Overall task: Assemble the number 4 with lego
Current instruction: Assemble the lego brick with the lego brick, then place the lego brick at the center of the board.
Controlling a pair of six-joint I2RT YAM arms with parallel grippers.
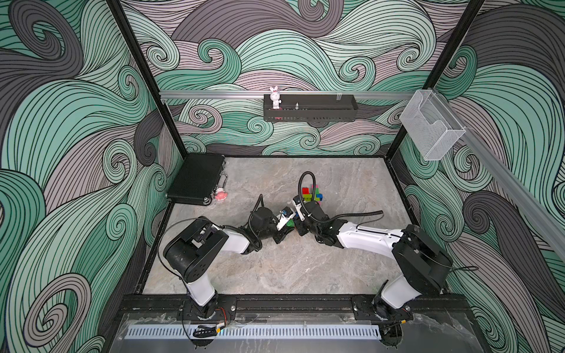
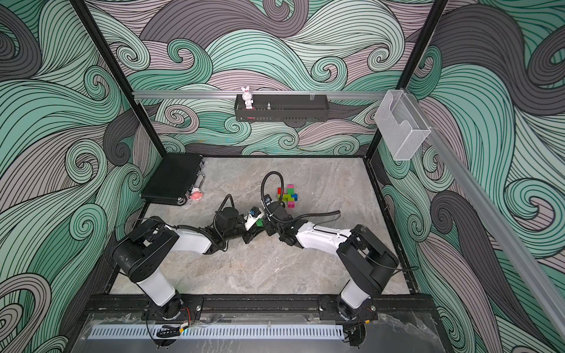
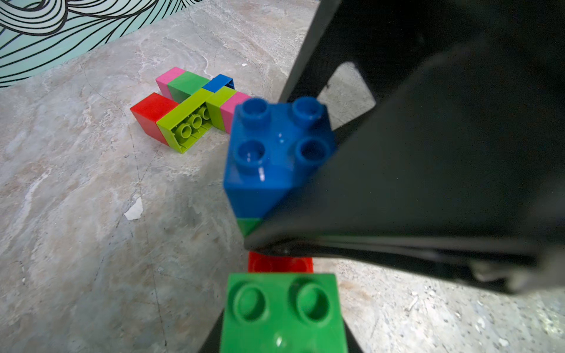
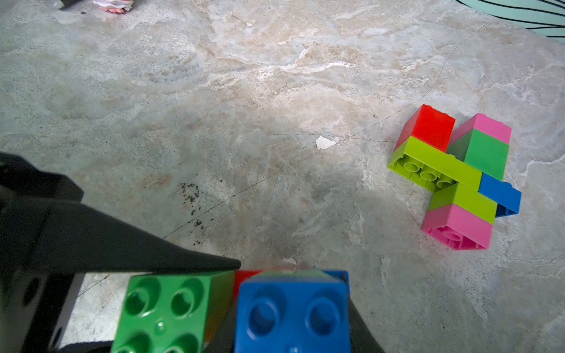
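— Where is the lego (image 1: 312,195) sitting?

— In two lots. A joined cluster (image 4: 458,174) is lying on its side on the table, just beyond the arms toward the back wall. It is made of glossy, square-edged plastic blocks in red, lime, green, pink and blue. The long lime one is showing its hollow underside with round tubes. The rest is sitting between the fingers where the two arms are meeting at mid-table.

— Who is gripping what?

— The left gripper (image 3: 282,342) is clamping a green brick (image 3: 284,305), with a dark finger pressing on each flank and the studs facing its camera. The right gripper (image 4: 292,333) is clenching a blue brick (image 4: 293,305) the same way. Its broad matte black finger (image 3: 428,159) is covering one side of that brick, and a sliver of green is showing beneath it.

— Are the two bricks touching?

— They are sitting just beside each other, with a red brick (image 3: 279,264) peeking out between them. I cannot tell whether they are joined.

— And around them?

— The table (image 1: 275,269) is looking like scuffed grey-beige veined stone. A black case (image 1: 197,178) with metal latches is lying at the far left corner, with a small pink-and-white toy (image 1: 220,195) just beside it. A white rabbit figure (image 1: 275,97) is standing at one end of a black perforated shelf (image 1: 310,114) on the back wall. A white wire-mesh holder (image 1: 431,131) is hanging on the right rail.
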